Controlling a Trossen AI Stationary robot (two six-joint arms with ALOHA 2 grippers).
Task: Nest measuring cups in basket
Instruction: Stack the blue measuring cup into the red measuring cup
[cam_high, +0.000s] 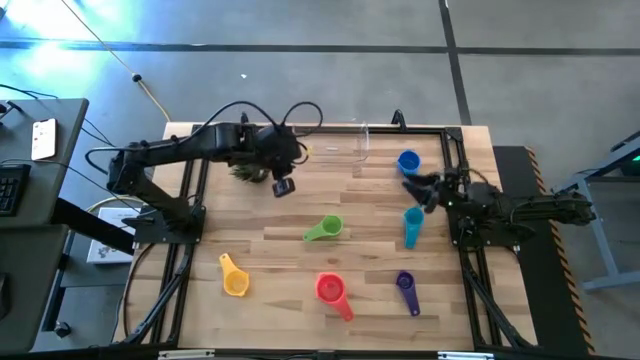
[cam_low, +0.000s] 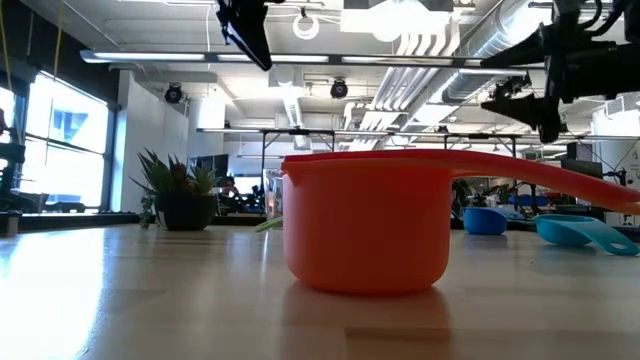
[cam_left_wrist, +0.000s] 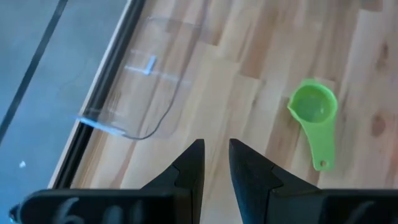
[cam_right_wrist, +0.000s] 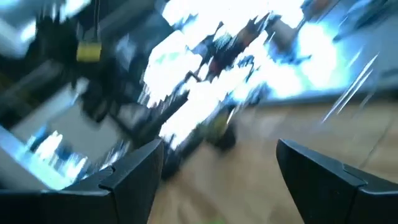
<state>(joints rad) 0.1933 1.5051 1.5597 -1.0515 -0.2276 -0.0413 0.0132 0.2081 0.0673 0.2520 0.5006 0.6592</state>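
The clear basket stands at the table's far edge; its corner shows in the left wrist view. Loose on the wood lie the green cup, yellow cup, red cup, purple cup, teal cup and blue cup. My left gripper hangs above the table between the basket and the green cup, slanting down, its fingers a narrow gap apart with nothing between them. My right gripper stands wide open near the blue and teal cups, holding nothing.
A small spiky green plant stands under my left arm, left of the basket. Black frame rails run along the table's left, right and far sides. Bare wood lies in the middle between the cups.
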